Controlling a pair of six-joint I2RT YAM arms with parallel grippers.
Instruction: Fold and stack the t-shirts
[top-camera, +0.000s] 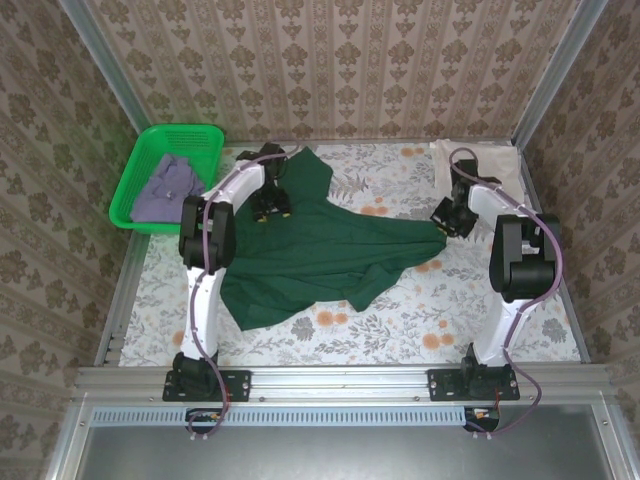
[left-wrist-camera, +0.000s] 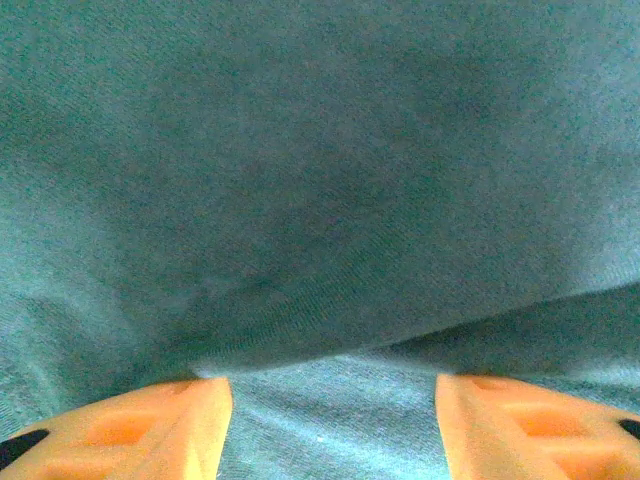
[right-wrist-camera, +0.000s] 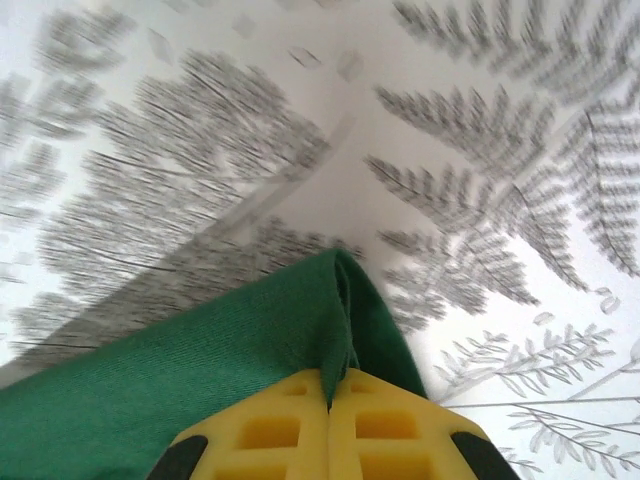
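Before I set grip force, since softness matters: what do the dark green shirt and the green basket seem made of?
The dark green shirt: soft woven or knit cloth, matte; fine thread ribs show close up, and it drapes in folds. The green basket: likely moulded plastic, bright even colour, stiff straight rim; gloss unclear from above.

right gripper pinching dark green t-shirt over fern-print tablecloth

Nothing can be read: no text, label, brand, number or sign stands on the green shirt, the basket or the patterned desk.
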